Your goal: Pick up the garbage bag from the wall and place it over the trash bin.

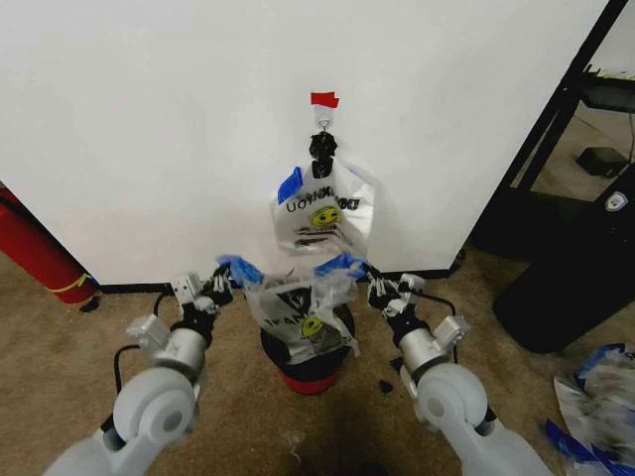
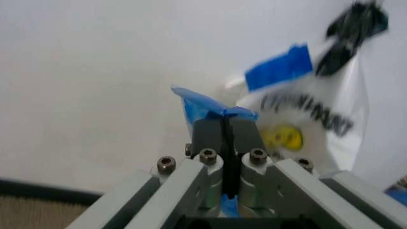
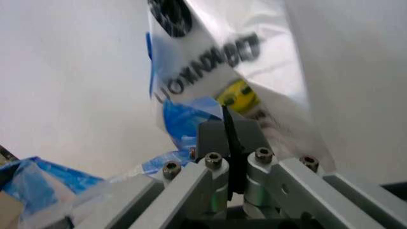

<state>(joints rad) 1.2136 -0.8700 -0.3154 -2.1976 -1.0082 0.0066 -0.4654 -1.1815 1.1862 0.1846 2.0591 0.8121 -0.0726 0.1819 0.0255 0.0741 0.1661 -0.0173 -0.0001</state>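
- The thin, clear plastic garbage bag with blue strips along its rim [image 1: 298, 297] hangs stretched between the two grippers, directly above the small round black trash bin with a red band at its base [image 1: 310, 365]; a smiley-face print shows through the film
- The left gripper [image 1: 220, 288] pinches the bag's blue rim [image 2: 207, 109] on the robot's left side; its jaws are clamped tight on the film, no gap between them
- The right gripper [image 1: 375, 288] grips the opposite blue edge [image 3: 181, 119]; its jaws likewise pressed together on the plastic
- A white smiley-face shopping bag [image 1: 322, 213] hangs from the small hook marked with red tape [image 1: 323, 102] on the large plain white wall [image 1: 149, 129]; it sits above and behind the held bag
- A red cylinder [image 1: 35, 248] leans at the wall's left end; the floor is tan carpet [image 1: 60, 357]
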